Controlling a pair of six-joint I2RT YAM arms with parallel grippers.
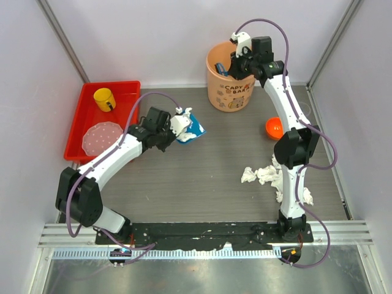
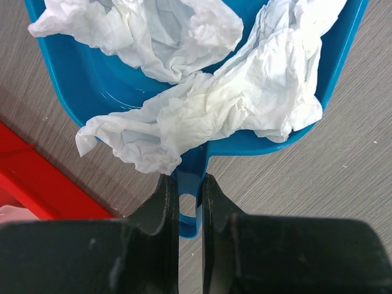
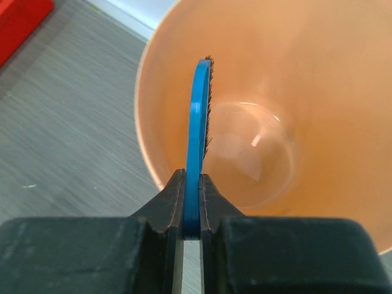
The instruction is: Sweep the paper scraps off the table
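I judge this the emptying step. My left end effector (image 2: 188, 184) pinches the dustpan (image 2: 110, 92) handle, scraps (image 2: 245, 104) aboard, left of the bucket (image 1: 229, 89). My right end effector (image 3: 192, 177) pinches the brush (image 3: 197, 122) over the bucket. Next I'd carry the dustpan there and tip it; more scraps lie on the tabletop (image 1: 202, 184), well apart from the bucket.

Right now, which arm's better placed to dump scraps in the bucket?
Left. Left fingers grip the blue dustpan loaded with paper scraps; the right fingers hold only a brush over the orange bucket.
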